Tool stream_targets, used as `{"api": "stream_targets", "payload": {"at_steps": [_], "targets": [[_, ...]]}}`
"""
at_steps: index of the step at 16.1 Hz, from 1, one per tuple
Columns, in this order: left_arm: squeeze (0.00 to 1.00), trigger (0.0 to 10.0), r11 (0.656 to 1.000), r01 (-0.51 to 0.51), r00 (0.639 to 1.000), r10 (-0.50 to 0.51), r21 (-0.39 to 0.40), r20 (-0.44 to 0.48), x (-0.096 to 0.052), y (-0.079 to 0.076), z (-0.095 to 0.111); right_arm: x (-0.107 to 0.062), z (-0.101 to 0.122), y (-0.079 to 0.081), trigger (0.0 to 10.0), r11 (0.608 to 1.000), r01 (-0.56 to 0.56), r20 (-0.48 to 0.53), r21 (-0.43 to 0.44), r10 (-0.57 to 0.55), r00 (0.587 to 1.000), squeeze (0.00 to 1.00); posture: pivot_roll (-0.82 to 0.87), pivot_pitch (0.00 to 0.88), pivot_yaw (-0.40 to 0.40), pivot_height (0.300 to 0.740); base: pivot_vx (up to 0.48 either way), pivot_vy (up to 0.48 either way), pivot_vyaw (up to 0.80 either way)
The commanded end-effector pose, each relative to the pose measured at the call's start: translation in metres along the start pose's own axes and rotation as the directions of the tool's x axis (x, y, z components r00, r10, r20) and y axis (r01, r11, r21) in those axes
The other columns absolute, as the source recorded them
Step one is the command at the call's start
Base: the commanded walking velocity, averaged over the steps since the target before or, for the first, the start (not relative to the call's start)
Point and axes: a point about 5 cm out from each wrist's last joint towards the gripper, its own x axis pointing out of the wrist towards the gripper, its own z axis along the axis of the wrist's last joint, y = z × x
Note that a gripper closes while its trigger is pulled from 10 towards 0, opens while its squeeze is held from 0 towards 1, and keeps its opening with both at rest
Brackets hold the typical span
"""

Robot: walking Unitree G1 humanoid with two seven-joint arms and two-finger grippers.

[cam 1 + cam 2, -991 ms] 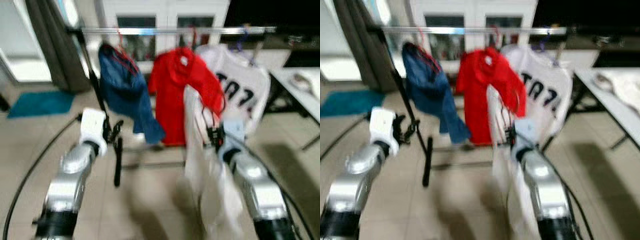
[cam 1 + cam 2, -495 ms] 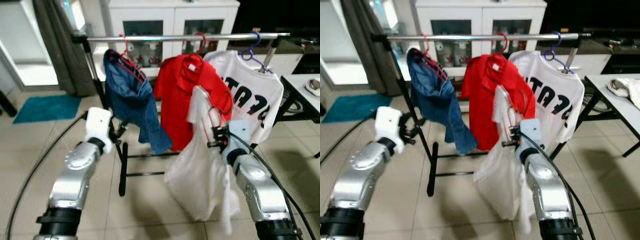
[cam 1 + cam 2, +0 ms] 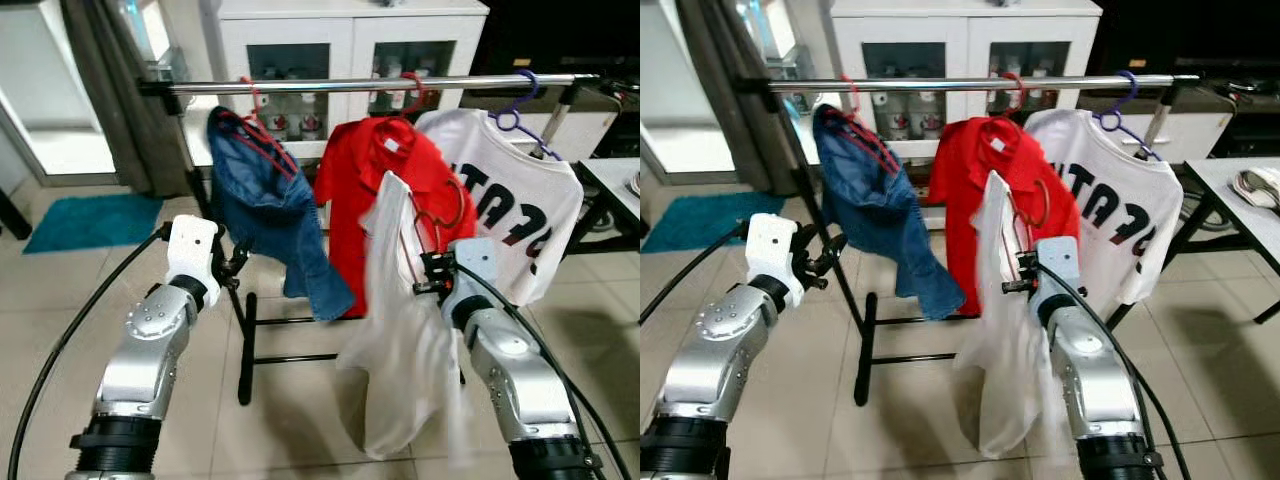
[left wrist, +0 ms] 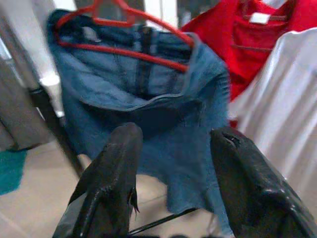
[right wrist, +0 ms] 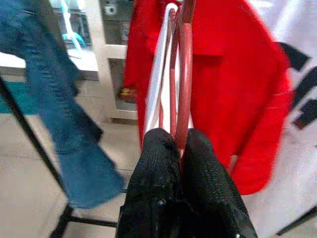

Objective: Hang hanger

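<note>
At frame centre the right gripper [image 3: 428,275], jaws pinching the red hanger [image 5: 182,74] with its white garment [image 3: 405,370], remains below the rail [image 3: 380,83], hooking pending; the left gripper [image 4: 173,163] stands spread, idle.

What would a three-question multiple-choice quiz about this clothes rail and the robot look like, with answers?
1. Where does the denim garment hang on the rail?
A. robot's left end
B. middle
C. robot's right end

2. How many garments hang on the rail?
A. two
B. three
C. five

3. What is the right gripper doing?
A. hanging open
B. shut on a red hanger with a white garment
C. touching the floor

Answers: 1 A, the denim hangs left of the red shirt and the white shirt. 2 B, those three hang there. 3 B, its fingers pinch the hanger, and the white garment drapes below.
</note>
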Motion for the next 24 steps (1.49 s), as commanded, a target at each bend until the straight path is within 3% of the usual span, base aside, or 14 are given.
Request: {"api": "stream_targets", "payload": {"at_steps": [1,10,13,20,24], "targets": [[0.00,10.0,1.000,0.016,1.000,-0.016,0.009,0.012,0.001,-0.005,0.003,0.001,0.011,-0.002,10.0,1.000,0.010,0.055,-0.005,-0.009,0.998,0.00,-0.06,0.000,0.002,0.740,0.307,0.000,0.00],[0.00,10.0,1.000,0.012,1.000,-0.012,0.023,0.015,0.000,-0.006,0.002,0.004,0.015,0.002,10.0,0.999,-0.035,0.064,-0.026,0.037,0.997,0.00,-0.05,0.000,-0.014,0.740,0.306,0.000,0.00],[0.00,10.0,1.000,0.006,1.000,-0.007,0.023,0.017,-0.002,-0.005,0.002,0.004,0.014,0.003,10.0,0.998,-0.044,0.057,-0.050,0.047,0.997,0.00,-0.05,0.000,-0.017,0.740,0.309,0.000,0.80],[0.00,10.0,0.999,0.024,1.000,-0.025,0.039,0.012,0.001,-0.008,0.002,0.004,0.019,-0.003,10.0,1.000,0.000,0.083,-0.026,0.002,0.997,0.00,-0.06,0.000,-0.012,0.740,0.305,0.000,0.07],[0.00,10.0,0.996,0.061,0.998,-0.062,0.064,0.023,0.002,-0.012,0.006,0.008,0.035,-0.020,10.0,0.993,0.093,0.162,-0.078,-0.080,0.984,0.00,-0.05,0.000,-0.011,0.740,0.307,0.000,0.00]]}}
